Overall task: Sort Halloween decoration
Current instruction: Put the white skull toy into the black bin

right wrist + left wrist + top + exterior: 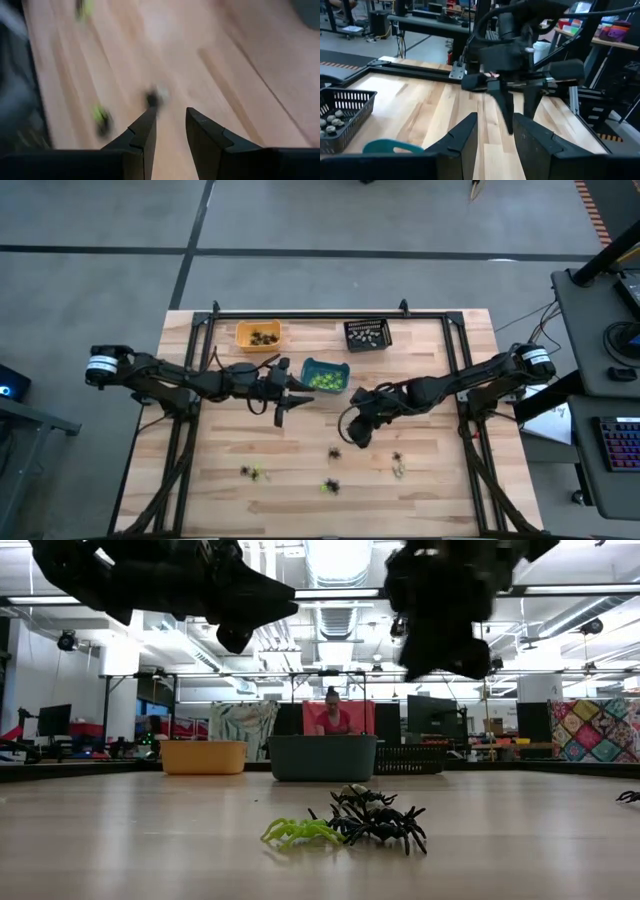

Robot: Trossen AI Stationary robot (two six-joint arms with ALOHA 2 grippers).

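Spiders (345, 823) sharp in low view, seemingly blurred at right wrist.

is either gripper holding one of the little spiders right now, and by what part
Nothing is held. The left gripper and the right gripper both show an empty gap between their fingers, above the table.

Right wrist view blurred: spiders (101, 119) on the surface (200, 65) show as smears, colours barely separable. Teal bin (390, 146) cut off behind left fingers (462, 137).
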